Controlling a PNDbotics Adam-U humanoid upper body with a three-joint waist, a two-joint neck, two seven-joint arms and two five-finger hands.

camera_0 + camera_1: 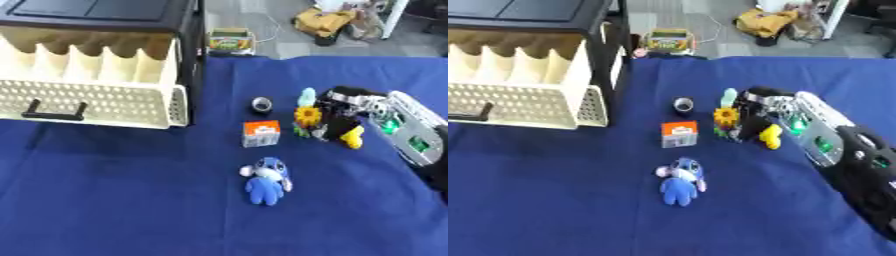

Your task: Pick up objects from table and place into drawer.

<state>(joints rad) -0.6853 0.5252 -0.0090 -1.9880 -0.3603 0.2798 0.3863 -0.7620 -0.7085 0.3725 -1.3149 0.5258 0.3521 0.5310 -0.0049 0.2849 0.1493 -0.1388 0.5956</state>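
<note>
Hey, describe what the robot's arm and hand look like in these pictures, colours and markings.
Only the right arm shows, coming in from the right side. Its forearm is a silver-grey shell with green lights or panels glowing in openings along it, and a bulky black section nearer the body. The right hand is mostly black with silver and white parts at the wrist end. No left arm or hand is in view.

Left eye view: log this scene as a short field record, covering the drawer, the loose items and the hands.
drawer: cream drawer pulled open from the black cabinet, dividers visible inside
surface: blue cloth
plush: blue plush toy lying nearest the camera
box: small orange and white box beyond the plush
ring: dark round object beyond the box
flower: sunflower toy beside the right hand
right hand: right hand at the sunflower toy and a yellow object; grip unclear
left hand: not visible
</note>
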